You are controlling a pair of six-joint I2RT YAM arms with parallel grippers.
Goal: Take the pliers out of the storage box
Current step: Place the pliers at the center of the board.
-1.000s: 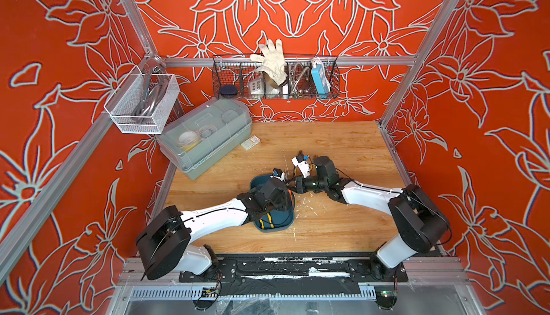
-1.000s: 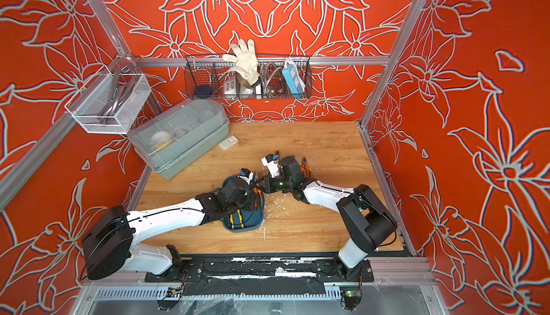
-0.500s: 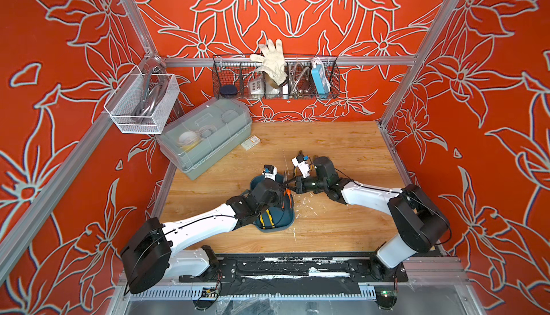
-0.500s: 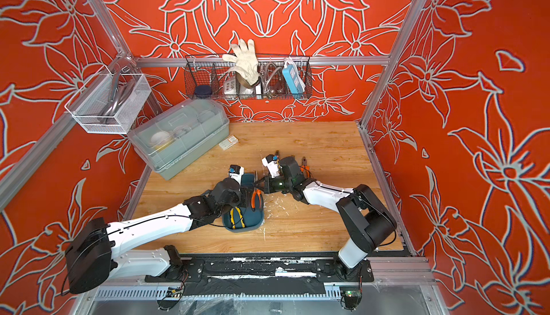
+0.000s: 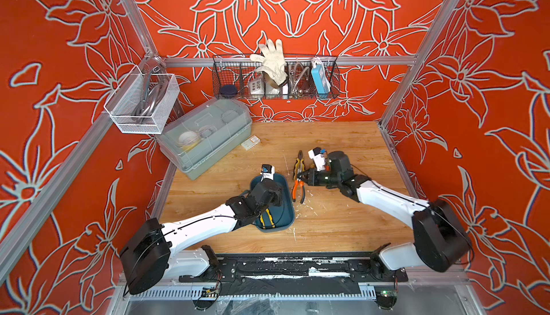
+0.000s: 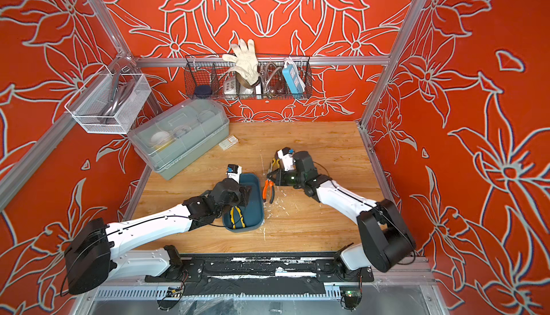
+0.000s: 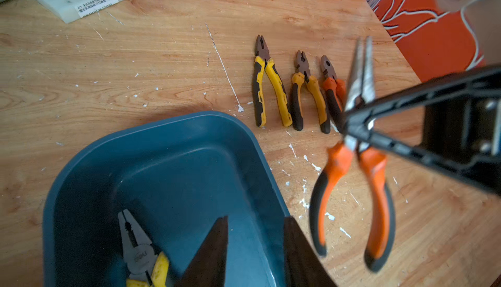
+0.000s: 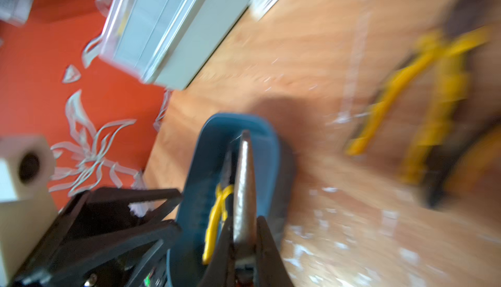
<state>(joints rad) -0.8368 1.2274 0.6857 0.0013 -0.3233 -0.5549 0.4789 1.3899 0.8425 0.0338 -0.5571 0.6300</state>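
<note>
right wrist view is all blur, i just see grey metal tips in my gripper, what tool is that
observer: the right gripper is shut on long-nose pliers with orange-and-black handles, gripped near the pivot.
operator: how many are out on the table, cant count them here
observer: three other pliers lie side by side on the table, heads pointing the same way.
</note>
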